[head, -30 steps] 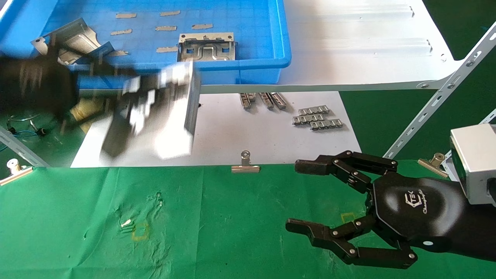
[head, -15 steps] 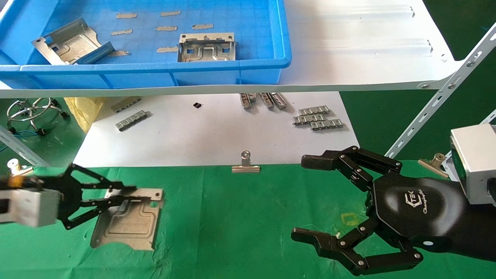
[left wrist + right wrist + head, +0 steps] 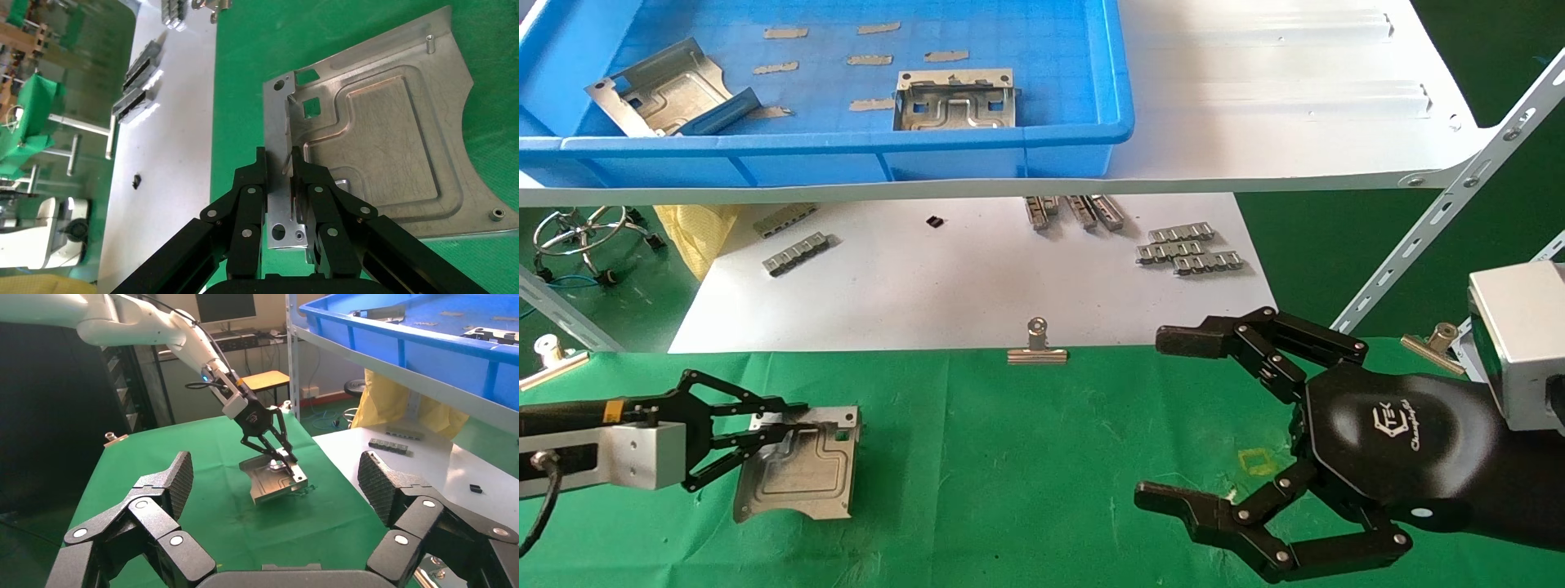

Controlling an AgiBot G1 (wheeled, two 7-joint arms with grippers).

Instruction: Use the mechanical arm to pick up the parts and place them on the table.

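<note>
My left gripper is shut on the bent edge flange of a silver stamped plate and holds it tilted, low over the left of the green cloth table. In the left wrist view the black fingers clamp the flange of the plate. The right wrist view shows the plate farther off, with its shadow on the cloth. Two more plates lie in the blue tray. My right gripper, the black glossy hand, is open and empty over the cloth's right side.
The blue tray stands on a white shelf board above a flat white sheet with several small grey ridged strips. A silver binder clip sits at the cloth's far edge. A slanted shelf brace runs at the right.
My left gripper came down from the tray's front with the plate to low over the green cloth, and the plate is now tilted less. The right hand barely moved.
</note>
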